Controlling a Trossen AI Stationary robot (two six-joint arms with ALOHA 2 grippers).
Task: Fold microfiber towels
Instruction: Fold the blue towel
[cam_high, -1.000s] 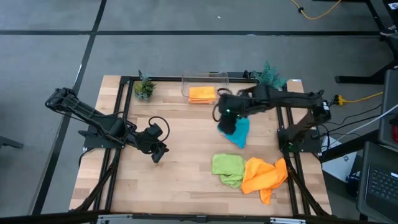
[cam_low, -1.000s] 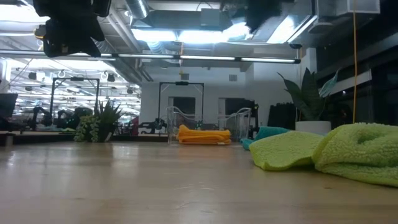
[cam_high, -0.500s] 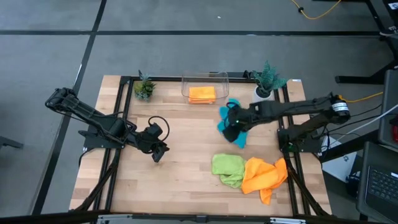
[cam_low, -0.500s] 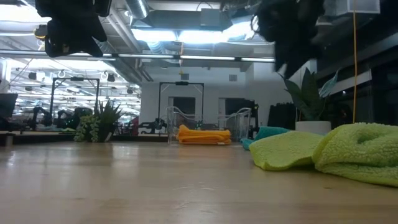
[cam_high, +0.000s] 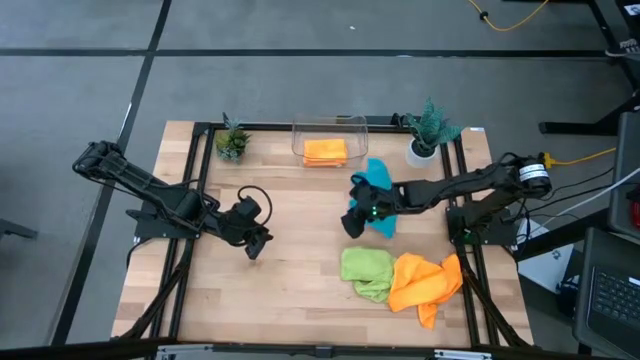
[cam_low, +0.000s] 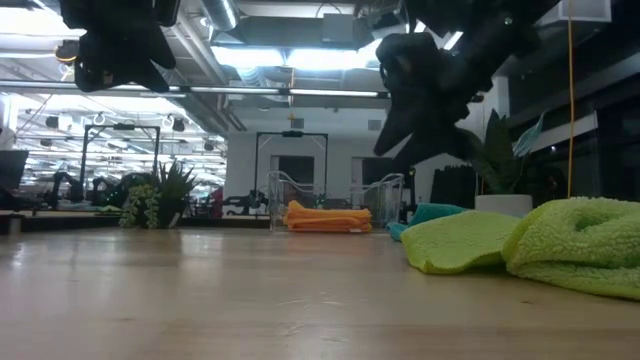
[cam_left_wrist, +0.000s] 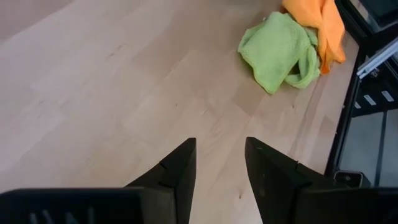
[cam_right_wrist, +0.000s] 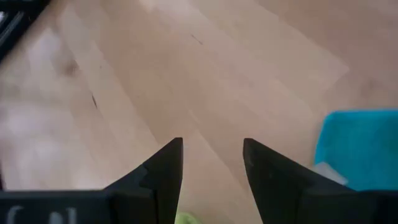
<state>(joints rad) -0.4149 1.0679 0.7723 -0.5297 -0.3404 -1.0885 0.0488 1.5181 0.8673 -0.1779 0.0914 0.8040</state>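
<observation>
A teal towel lies crumpled on the table right of centre, partly under my right arm. My right gripper hovers open just left of it, above bare wood, tilted down; the towel's edge shows beside its fingers. A lime green towel and an orange towel lie bunched against each other near the front right. A folded orange towel rests in the clear bin. My left gripper hangs open over the table's left half, touching nothing.
Two small potted plants stand at the back, either side of the bin. Bare wood spreads across the centre and front left. Black frame rails run along the table's sides.
My right gripper has come down from high over the teal towel toward the table, shifting a little toward the near and left edges and tipping as its arm stretched out flatter. More of the teal towel shows now. The towels and my left arm have stayed put.
</observation>
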